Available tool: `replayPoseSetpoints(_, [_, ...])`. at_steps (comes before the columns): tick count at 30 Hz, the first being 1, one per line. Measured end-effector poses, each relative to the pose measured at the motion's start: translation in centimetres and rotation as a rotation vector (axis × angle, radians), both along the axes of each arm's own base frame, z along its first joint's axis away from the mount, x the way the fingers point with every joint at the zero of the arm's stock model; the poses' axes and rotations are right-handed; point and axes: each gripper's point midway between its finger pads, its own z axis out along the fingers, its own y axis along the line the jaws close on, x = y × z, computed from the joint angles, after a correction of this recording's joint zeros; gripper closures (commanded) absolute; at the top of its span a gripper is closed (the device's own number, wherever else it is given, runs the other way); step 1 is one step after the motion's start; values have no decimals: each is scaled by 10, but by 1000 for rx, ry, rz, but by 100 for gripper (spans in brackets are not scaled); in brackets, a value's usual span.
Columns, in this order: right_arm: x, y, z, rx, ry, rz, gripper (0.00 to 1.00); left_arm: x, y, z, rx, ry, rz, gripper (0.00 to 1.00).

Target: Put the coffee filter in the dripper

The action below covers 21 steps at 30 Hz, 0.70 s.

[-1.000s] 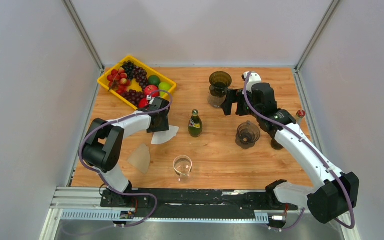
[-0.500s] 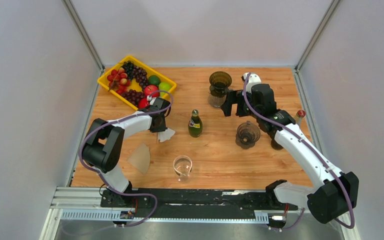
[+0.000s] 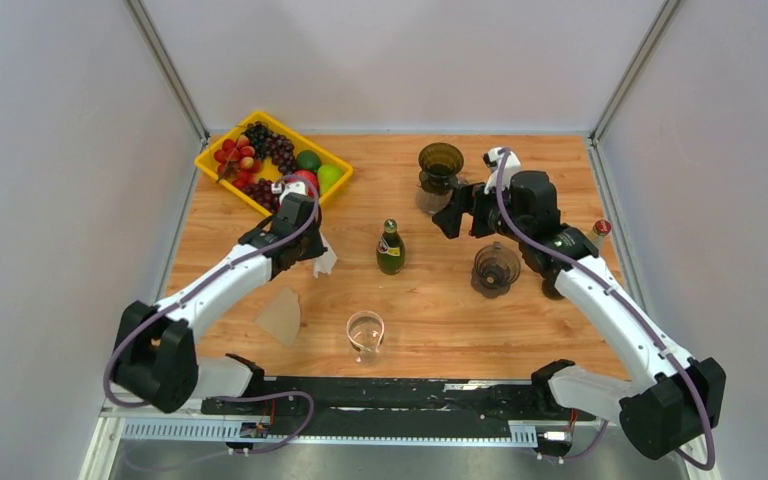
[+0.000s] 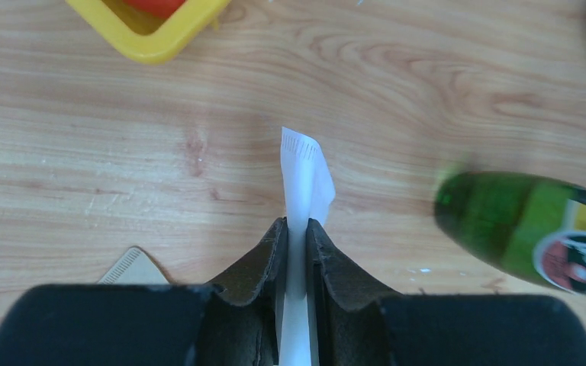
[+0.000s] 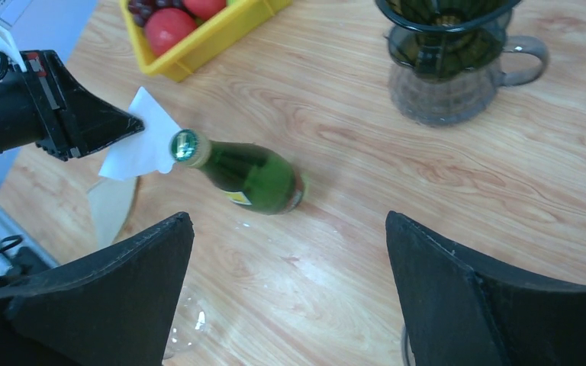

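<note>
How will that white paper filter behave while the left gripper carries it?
Probably floppy: the white filter is thin paper, pinched flat by the left gripper, and its free end curls over. It is likely very light, so it may flutter or swing if moved quickly. It also looks easy to crease, and could catch on the green bottle standing close by.

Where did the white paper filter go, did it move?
Yes. The white filter has been lifted up off the table, now pinched in the left gripper.

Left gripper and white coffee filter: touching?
Touching. Left wrist view shows the left gripper closed on the white coffee filter, paper pinched, no gap visible.
</note>
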Motion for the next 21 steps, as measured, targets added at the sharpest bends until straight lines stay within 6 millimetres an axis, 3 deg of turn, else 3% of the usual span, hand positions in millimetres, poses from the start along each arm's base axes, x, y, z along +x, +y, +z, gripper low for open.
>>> replayPoseSetpoints(8, [-31,24,39,161,-80,173,1,-12,-10,81,-188,-242,-53,78])
replayPoseSetpoints(13, [-58,46,67,299,-129,315,2,-30,-20,146,-352,-442,-127,78])
replayPoseSetpoints(19, [-89,81,78,417,-114,458,3,-57,-38,218,-574,-671,-262,78])
replayPoseSetpoints(21, [-96,93,81,452,-103,486,6,-65,-44,232,-628,-712,-304,78])
